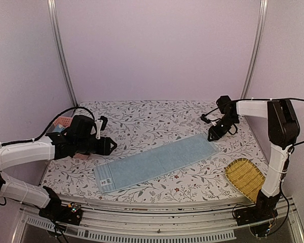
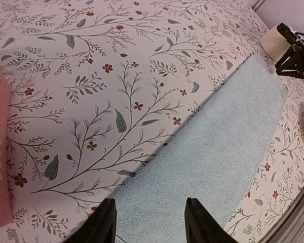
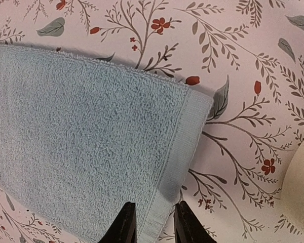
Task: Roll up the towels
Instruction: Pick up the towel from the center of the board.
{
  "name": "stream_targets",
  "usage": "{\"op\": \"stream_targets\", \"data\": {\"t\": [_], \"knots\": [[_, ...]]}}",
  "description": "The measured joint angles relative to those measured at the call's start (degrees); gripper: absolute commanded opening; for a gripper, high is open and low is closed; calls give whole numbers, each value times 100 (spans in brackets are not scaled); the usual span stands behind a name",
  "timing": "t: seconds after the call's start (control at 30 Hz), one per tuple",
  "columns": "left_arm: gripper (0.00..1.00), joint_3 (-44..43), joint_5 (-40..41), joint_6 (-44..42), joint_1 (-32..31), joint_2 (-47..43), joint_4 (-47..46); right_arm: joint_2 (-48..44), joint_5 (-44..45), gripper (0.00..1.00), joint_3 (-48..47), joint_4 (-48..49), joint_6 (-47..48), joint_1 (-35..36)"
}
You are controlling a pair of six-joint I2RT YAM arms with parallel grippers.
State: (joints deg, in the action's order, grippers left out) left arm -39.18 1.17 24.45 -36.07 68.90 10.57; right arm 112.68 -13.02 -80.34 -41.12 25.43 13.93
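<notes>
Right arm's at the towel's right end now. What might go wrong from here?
The right gripper straddles only the hem corner of the towel, so it may pinch a thin edge and slip. The left gripper hangs open over the other end, pinning nothing, so the towel could slide instead of rolling.

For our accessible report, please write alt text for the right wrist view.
The hemmed end of a light blue towel lies flat on a floral tablecloth; its edge shows between the parted tips of the right claw.

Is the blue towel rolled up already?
No, the blue towel lies flat, stretched out in a long strip on the flowery table.
</notes>
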Motion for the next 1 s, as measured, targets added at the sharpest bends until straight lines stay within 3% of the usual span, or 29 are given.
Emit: {"op": "stream_targets", "data": {"t": [1.0], "knots": [[47,262,-221,223,-20,0,-286,590,669,32,-286,-68,-13,251]]}}
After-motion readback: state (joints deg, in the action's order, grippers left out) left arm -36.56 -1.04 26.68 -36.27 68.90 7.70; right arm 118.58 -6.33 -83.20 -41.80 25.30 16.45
